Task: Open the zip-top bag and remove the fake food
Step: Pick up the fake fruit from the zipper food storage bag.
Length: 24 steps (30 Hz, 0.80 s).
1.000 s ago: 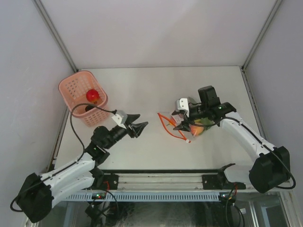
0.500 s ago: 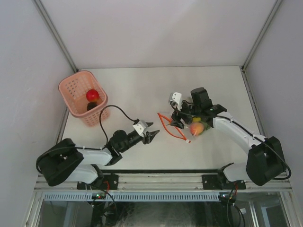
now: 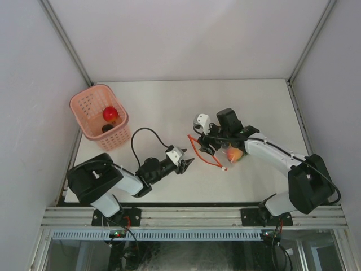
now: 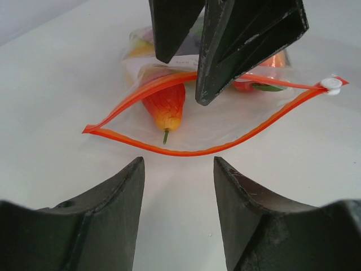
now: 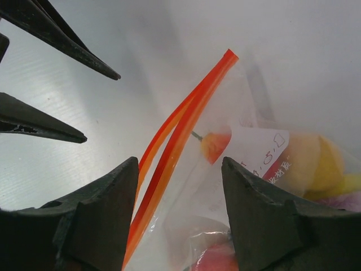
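Zip-top bag (image 4: 186,151) mouth gapes toward my left gripper (image 4: 177,169), open, empty, aimed at the fake food (image 4: 166,104); my right gripper (image 5: 179,169) straddles its top edge, unclenched.

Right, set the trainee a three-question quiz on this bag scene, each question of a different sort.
1. True or false: the zip-top bag is zipped shut.
2. Short answer: what is the left tool holding?
3. Pick one: the pink basket holds A) nothing, B) a red piece and a dark piece, C) the zip-top bag.
Key: 1 false, its mouth gapes open. 2 nothing, its fingers stand apart and empty. 3 B.
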### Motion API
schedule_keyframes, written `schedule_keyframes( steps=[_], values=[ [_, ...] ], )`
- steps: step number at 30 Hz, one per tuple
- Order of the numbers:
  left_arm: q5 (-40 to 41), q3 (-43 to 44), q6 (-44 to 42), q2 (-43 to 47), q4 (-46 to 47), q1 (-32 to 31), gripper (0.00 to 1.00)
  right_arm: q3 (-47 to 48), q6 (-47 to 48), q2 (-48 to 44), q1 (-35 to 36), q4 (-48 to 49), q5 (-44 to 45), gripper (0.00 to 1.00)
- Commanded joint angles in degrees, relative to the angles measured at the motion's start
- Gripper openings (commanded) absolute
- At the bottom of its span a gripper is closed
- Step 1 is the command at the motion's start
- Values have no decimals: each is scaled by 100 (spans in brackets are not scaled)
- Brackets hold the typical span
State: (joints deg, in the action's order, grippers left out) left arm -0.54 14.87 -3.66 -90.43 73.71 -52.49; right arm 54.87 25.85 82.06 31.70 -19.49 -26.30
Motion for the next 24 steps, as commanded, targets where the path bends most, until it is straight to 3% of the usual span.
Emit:
schedule_keyframes(
  steps=[1, 5, 9, 14, 24],
  values=[
    [244, 310, -117, -143, 483, -42, 56, 269, -124, 145, 153, 112, 533, 56],
    [283, 436, -96, -352, 548, -57, 56, 444, -209, 242, 179, -81, 550, 42],
    [155, 560, -38, -507, 556, -68, 57, 557, -340, 163, 178, -147, 414, 18],
    [107, 753, -33, -688, 580, -68, 58, 674, -552, 101, 164, -243, 48, 1],
    [-54, 1123, 263, -1267, 583, -68, 63, 761, -932, -18, -61, -331, -1016, 0]
  ],
)
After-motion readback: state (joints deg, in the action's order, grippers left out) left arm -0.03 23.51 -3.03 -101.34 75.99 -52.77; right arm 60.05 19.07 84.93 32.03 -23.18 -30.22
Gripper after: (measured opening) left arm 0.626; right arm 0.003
